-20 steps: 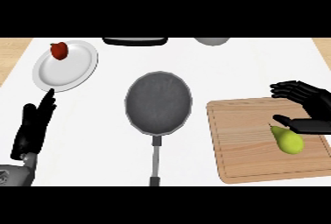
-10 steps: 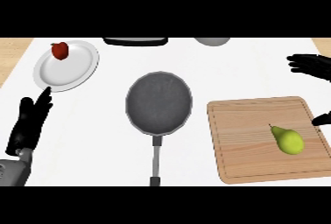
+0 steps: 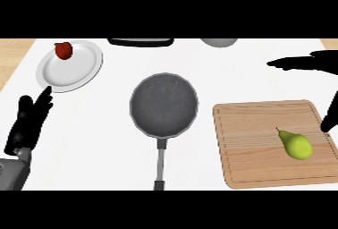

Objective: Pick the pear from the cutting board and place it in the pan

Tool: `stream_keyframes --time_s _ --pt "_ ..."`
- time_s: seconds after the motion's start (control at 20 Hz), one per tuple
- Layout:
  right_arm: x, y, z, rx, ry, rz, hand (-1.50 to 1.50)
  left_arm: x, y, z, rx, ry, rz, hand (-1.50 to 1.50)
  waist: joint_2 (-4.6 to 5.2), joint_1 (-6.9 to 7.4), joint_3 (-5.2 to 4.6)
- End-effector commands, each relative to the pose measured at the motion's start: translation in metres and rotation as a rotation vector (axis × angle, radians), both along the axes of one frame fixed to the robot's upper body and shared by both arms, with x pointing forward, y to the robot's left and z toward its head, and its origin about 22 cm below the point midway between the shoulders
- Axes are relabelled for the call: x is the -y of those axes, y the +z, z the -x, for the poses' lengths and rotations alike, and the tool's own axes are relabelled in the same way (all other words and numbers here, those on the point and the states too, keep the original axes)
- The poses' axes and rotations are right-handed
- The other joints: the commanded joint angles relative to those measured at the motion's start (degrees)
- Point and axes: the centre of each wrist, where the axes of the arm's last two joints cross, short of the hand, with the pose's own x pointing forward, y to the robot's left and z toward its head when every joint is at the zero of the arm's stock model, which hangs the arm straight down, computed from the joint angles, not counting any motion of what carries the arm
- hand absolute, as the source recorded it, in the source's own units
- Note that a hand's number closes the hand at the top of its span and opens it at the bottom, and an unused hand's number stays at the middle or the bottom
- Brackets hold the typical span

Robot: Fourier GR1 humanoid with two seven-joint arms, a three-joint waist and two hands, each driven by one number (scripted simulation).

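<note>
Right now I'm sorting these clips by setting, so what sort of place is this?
Most likely a kitchen counter set up for cooking. A dark pan sits mid-counter, a wooden cutting board carries a pear, and a white plate holds a small red food item.

bare counter [image 3: 105,134] between pan [image 3: 163,105] and cutting board [image 3: 254,152]
</note>
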Motion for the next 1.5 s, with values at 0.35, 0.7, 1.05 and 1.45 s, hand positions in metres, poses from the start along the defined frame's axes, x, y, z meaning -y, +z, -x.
stream_keyframes --time_s 0.35,0.7,1.05,1.45 --pt "-0.063 -0.043 0.006 -0.066 0.238 0.363 -1.5 -0.015 -0.019 0.014 -0.019 0.04 0.009 0.0 -0.47 -2.11 0.03" --pt "-0.052 -0.07 0.014 -0.088 0.241 0.428 -1.5 -0.017 -0.011 0.007 -0.013 0.042 0.011 0.0 -0.5 -2.4 0.06" --pt "-0.011 -0.076 0.018 -0.09 0.24 0.508 -1.5 0.004 -0.017 0.007 -0.005 0.043 0.004 0.0 -0.42 -2.23 0.08" --pt "-0.029 -0.106 0.014 -0.091 0.256 0.497 -1.5 -0.013 -0.006 0.014 -0.017 0.027 -0.004 0.0 -0.47 -2.05 0.07"
